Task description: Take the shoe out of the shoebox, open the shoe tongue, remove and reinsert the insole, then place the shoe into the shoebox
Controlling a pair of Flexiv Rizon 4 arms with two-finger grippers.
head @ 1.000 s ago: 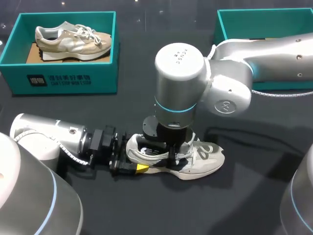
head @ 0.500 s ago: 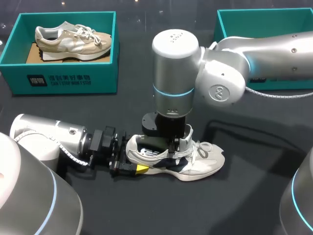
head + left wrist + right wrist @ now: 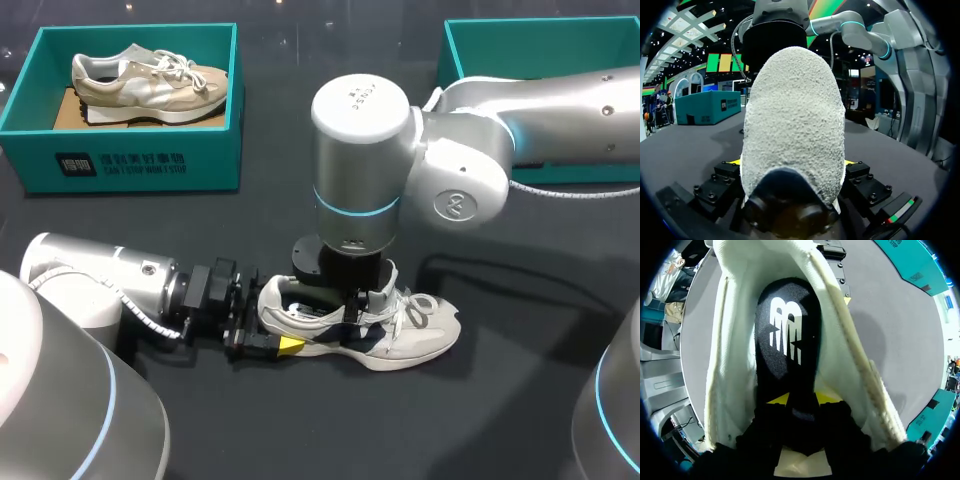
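A white and grey shoe lies on its sole on the dark table, toe pointing right. My left gripper holds its heel from the left. In the left wrist view the fuzzy heel fills the gap between the two fingers of the left gripper, and both touch it. My right arm comes down from above, with the right gripper inside the shoe's mouth behind the raised tongue. In the right wrist view the black insole runs between the yellow tips of the right gripper, which pinch its end.
A teal shoebox at the back left holds a beige shoe. A second teal box stands at the back right, partly behind my right arm. Bare dark tabletop lies in front of and to the right of the shoe.
My right gripper has narrowed onto the insole inside the shoe, and its wrist has shifted slightly left. The left arm has stayed at the heel.
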